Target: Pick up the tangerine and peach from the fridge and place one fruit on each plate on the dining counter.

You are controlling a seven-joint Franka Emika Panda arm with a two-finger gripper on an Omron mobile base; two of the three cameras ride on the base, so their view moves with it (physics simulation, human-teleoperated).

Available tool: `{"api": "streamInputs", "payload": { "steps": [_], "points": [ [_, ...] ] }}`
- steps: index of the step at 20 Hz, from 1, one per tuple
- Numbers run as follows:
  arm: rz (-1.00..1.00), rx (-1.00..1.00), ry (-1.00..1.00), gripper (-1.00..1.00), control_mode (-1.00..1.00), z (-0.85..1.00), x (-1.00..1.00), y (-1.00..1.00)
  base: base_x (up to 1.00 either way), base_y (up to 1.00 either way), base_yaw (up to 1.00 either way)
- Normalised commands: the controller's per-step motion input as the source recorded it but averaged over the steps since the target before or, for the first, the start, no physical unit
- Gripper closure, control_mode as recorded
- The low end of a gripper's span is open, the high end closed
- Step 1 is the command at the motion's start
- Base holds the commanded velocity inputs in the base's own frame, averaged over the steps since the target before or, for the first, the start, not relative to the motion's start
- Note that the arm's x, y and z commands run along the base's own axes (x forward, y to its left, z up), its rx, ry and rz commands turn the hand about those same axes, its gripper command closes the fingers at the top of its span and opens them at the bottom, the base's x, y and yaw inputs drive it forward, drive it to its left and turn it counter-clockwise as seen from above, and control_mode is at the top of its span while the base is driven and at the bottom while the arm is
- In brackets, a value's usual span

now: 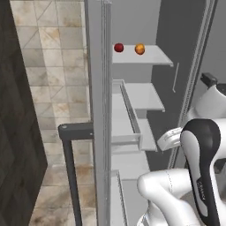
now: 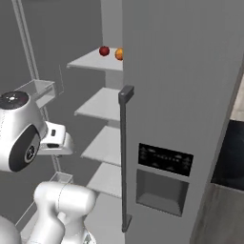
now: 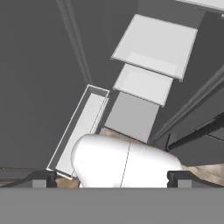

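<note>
Orange fruit (image 1: 140,49) sat on the fridge's (image 2: 181,95) top shelf (image 1: 150,55) while your gripper (image 3: 111,177) hung low, fingers apart and empty; reaching up likely came next.

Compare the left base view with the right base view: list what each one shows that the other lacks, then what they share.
Left base view: tiled wall and clear door bin seen edge-on.

Right base view: outer face of the open fridge door with its dark handle and dispenser panel.

Both: the open fridge's pale shelves, with a dark red ball and an orange fruit side by side, apart, on the top shelf; the right base view half hides the orange one behind the door.
</note>
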Motion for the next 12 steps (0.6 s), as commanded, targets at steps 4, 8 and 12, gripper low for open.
{"api": "streamInputs", "payload": {
  "steps": [4, 8, 12],
  "points": [
    [0.00, 0.00, 0.00, -1.00, 1.00, 0.00, 0.00, 0.00, 0.56, 0.11, 0.19],
    [0.00, 0.00, 0.00, -1.00, 1.00, 0.00, 0.00, 0.00, 0.32, -0.31, 0.02],
    [0.00, 0.00, 0.00, -1.00, 1.00, 0.00, 0.00, 0.00, 0.11, -0.10, 0.00]
  ]
}}
